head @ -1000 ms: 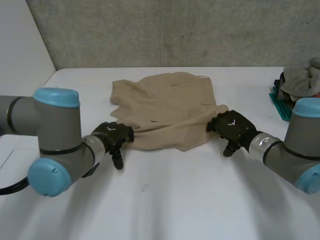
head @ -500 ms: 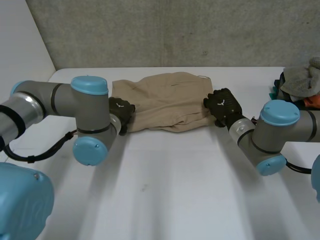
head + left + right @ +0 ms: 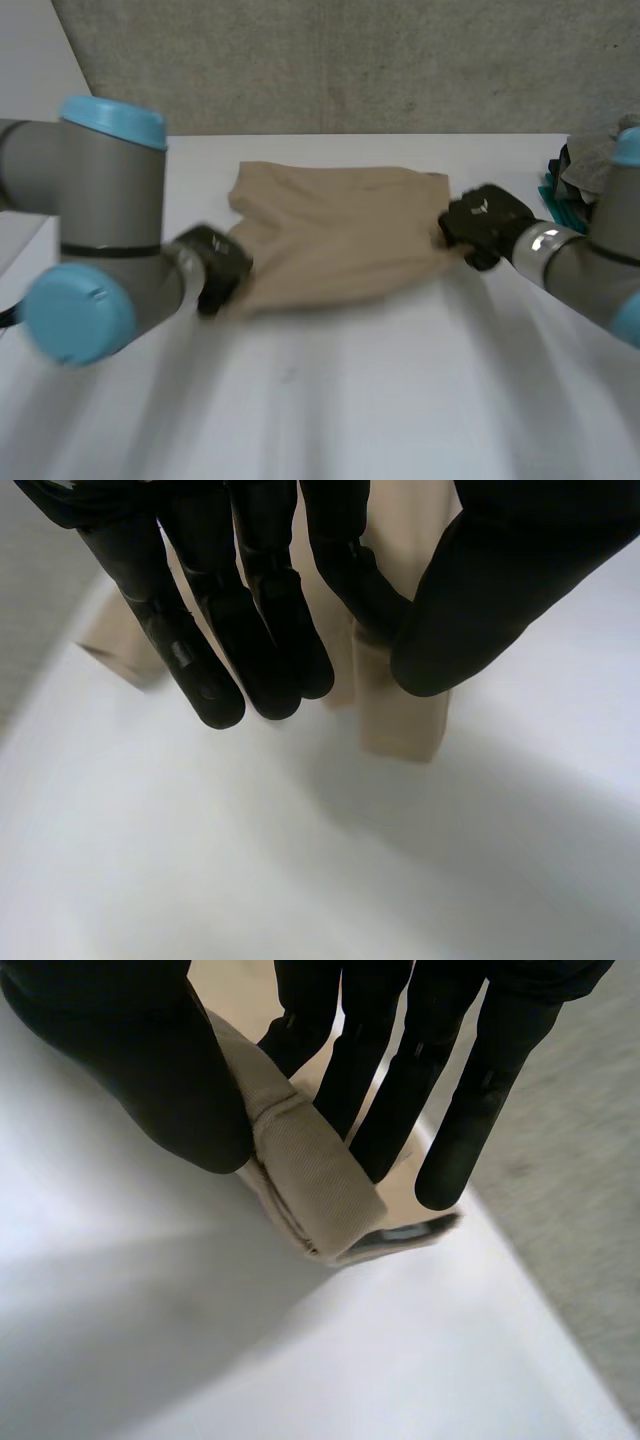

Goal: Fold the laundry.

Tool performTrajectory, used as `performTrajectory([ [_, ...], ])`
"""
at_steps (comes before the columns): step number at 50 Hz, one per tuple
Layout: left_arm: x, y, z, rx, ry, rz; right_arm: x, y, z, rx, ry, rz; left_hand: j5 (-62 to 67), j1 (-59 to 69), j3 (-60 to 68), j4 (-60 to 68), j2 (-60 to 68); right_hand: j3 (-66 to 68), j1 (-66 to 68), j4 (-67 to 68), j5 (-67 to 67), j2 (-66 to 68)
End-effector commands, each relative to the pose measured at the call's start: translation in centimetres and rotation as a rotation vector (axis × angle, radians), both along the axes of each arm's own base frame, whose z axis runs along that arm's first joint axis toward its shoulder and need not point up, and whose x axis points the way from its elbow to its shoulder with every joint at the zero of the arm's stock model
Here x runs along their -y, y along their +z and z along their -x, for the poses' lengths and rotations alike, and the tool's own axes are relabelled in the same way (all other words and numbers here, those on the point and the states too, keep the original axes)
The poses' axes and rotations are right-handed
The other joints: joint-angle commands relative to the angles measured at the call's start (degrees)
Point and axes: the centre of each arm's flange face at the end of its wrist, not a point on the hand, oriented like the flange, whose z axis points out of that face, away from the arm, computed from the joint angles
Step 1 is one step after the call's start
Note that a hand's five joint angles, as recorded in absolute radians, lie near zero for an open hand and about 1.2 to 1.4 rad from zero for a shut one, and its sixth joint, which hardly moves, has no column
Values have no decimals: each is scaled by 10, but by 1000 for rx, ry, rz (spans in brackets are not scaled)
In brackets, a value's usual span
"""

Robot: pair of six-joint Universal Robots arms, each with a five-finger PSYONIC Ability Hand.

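Left hand (image 3: 218, 268) and right hand (image 3: 482, 222) drawn back, farther apart, tan cloth (image 3: 340, 235) stretched flatter, wider between them

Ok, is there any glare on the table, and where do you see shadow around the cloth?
Head view: the white table is evenly, softly lit, no glare spot. Left wrist view: soft grey shadow on the table beside the tan cloth corner pinched by the left robot hand. Right wrist view: darker shadow under the folded cloth edge pinched by the right robot hand.
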Motion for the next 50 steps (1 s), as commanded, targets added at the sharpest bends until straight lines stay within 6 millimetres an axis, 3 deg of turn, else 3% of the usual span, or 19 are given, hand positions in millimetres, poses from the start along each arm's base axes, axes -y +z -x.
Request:
performTrajectory([
  [1, -95, 7, -34, 170, -251, -266, -90, 22, 45, -338, 177, -348, 130, 143, 120, 115, 116, 126, 171, 120, 143, 133],
  [4, -108, 8, -32, 164, -320, -259, -100, 22, 46, -377, 240, -341, 130, 143, 120, 115, 116, 126, 171, 120, 143, 133],
  [7, -101, 11, -25, 143, -315, -203, -93, 19, 41, -323, 209, -319, 130, 143, 120, 115, 116, 126, 171, 120, 143, 133],
  [14, -40, 25, -2, 47, -176, 7, -60, 17, 30, -153, 68, -275, 130, 143, 120, 115, 116, 126, 171, 120, 143, 133],
  [19, -21, 32, 8, -33, -91, 29, -51, 17, 24, -55, 3, -266, 130, 143, 120, 115, 116, 126, 171, 120, 143, 133],
  [21, -20, 33, 9, -60, -60, 12, -49, 16, 23, -33, -9, -265, -37, -24, -47, -52, -51, 126, 171, 120, 143, 133],
  [22, -22, 35, 7, -91, -26, -13, -48, 16, 22, -15, -19, -262, -219, -206, -230, -234, -233, 126, 171, 120, 143, 133],
  [25, -27, 33, 2, -148, 45, -67, -46, 15, 20, 7, -32, -261, -431, -418, -441, -446, -445, 126, 171, 120, 143, 133],
  [35, -63, 14, -16, -229, 118, -202, -37, 13, 14, 136, -96, -243, -440, -427, -450, -455, -454, 126, 171, 120, 143, 133],
  [50, -67, -29, 3, -263, 93, -206, -30, 12, 10, 262, -170, -243, -359, -346, -370, -374, -373, 126, 171, 120, 143, 133],
])
